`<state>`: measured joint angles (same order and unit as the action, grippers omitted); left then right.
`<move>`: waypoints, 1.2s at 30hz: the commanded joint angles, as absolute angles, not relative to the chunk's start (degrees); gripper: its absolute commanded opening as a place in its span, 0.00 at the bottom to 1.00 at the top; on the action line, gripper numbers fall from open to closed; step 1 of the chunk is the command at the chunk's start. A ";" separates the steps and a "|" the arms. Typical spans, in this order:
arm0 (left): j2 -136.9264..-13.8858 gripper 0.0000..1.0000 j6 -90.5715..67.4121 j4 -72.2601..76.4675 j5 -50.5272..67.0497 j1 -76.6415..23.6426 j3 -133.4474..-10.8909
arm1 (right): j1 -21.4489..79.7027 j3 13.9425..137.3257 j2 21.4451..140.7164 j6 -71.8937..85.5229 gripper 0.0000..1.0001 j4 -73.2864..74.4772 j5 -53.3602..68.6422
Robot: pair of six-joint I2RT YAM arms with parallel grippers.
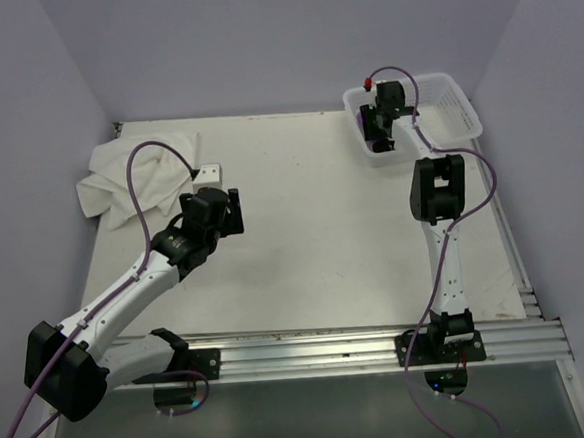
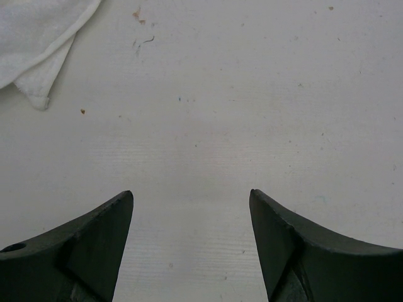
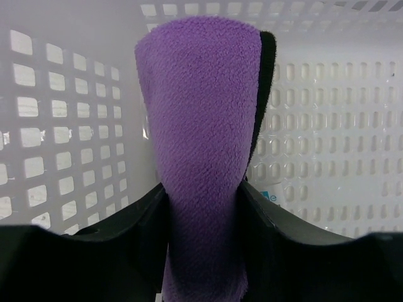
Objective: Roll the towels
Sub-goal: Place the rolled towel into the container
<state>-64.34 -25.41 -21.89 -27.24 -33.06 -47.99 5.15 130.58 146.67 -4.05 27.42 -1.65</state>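
Observation:
The white towel [image 1: 134, 178] lies crumpled at the table's far left; its corner shows in the left wrist view [image 2: 38, 38]. My left gripper [image 1: 233, 211] is open and empty over bare table, right of that towel; it also shows in the left wrist view [image 2: 191, 207]. My right gripper [image 1: 374, 133] reaches down into the white basket [image 1: 454, 102] and is opening around the rolled purple towel [image 3: 204, 151], whose dark edging shows along its right side. In the right wrist view the gripper [image 3: 204, 189] has the roll between both fingers. The purple towel is mostly hidden in the top view.
The perforated basket walls [image 3: 56, 126] surround the right gripper closely. A small white block [image 1: 211, 170] is part of the left gripper. The left arm's purple cable [image 1: 145, 154] loops over the white towel. Metal rails [image 1: 361, 344] run along the near edge.

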 commanded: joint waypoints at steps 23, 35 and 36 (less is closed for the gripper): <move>-60.47 0.78 -22.94 -19.16 -25.84 -32.70 -47.64 | 5.36 134.65 139.48 -1.67 0.68 30.50 -1.23; -60.21 0.80 -22.76 -19.07 -25.22 -32.70 -47.64 | 5.36 133.25 136.06 -0.88 0.71 29.89 -2.55; -60.29 0.80 -22.85 -19.07 -25.05 -32.70 -47.81 | 5.27 132.29 134.66 -0.70 0.71 29.53 -2.29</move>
<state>-61.58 -24.27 -21.87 -25.58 -33.01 -47.99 5.23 132.16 141.97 -1.67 30.20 -2.00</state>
